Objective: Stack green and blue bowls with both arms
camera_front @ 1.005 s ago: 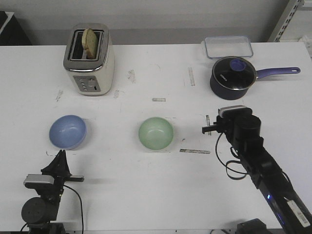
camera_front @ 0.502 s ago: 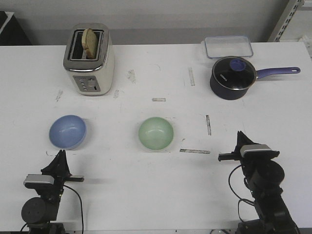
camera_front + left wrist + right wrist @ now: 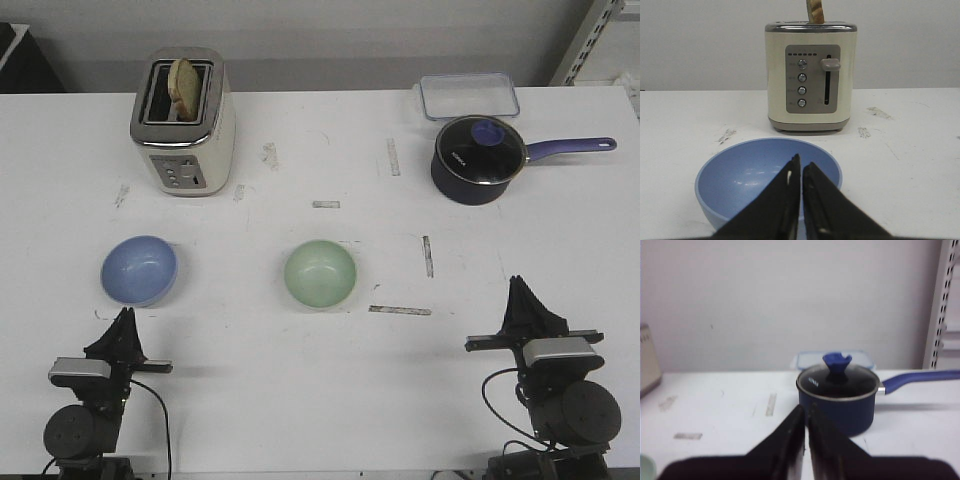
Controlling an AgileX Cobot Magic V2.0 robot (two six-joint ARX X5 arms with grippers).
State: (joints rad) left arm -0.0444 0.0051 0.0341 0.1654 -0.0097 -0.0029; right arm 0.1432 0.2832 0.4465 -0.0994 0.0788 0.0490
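Observation:
The blue bowl (image 3: 139,269) sits upright on the white table at the left; it fills the left wrist view (image 3: 747,180) just beyond the fingers. The green bowl (image 3: 320,274) sits upright near the middle; only its edge shows in the right wrist view (image 3: 646,467). My left gripper (image 3: 124,320) (image 3: 801,165) is shut and empty, low near the table's front edge, just short of the blue bowl. My right gripper (image 3: 520,288) (image 3: 805,410) is shut and empty at the front right, well to the right of the green bowl.
A cream toaster (image 3: 183,122) with a slice of bread stands at the back left. A dark saucepan (image 3: 478,158) with a purple handle and a clear lidded container (image 3: 468,95) sit at the back right. Tape marks (image 3: 400,310) lie on the table.
My right arm has drawn back from beside the saucepan to the table's front right edge. The left arm and both bowls have not moved.

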